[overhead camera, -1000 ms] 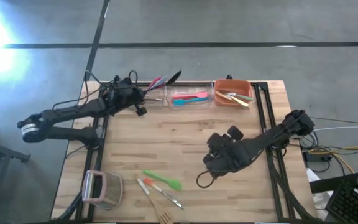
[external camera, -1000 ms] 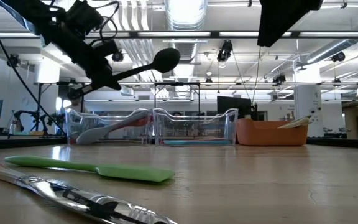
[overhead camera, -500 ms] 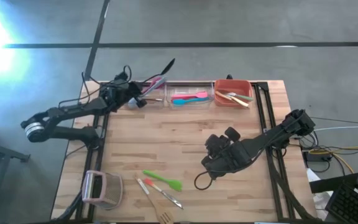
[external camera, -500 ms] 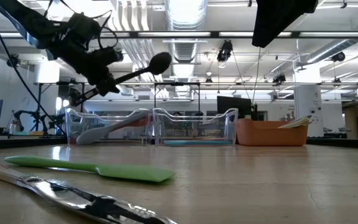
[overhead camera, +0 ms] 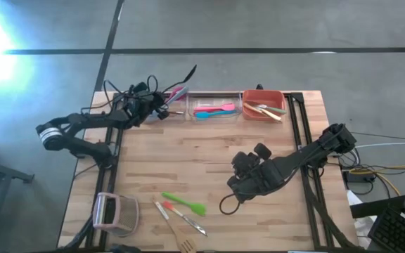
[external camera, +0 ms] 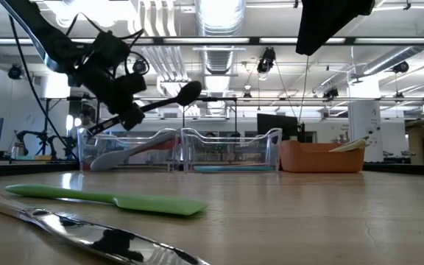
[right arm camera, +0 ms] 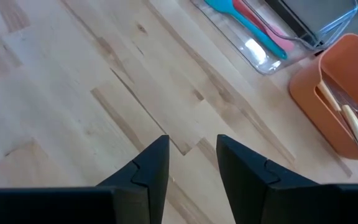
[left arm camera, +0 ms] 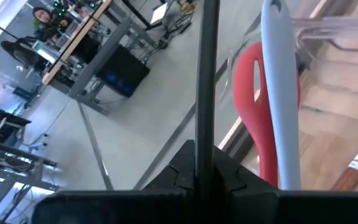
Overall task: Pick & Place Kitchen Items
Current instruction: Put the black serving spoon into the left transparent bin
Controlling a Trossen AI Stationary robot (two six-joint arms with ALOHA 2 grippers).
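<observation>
Left hand lowers the black spoon

Left hand (overhead camera: 159, 111) carried the black spoon (overhead camera: 183, 76) toward the bench's far-left corner, seemingly lower over the clear bin (overhead camera: 171, 107).

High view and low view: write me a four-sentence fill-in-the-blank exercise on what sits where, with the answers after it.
1. The left gripper is shut on a ____ spoon, held in the air above the clear bin.
2. The wooden utensils lie in the ____ bin.
3. The green spatula lies on the ____.
4. The right gripper hangs over the table with its jaws ____.

Missing words: black; orange; table; open
</observation>
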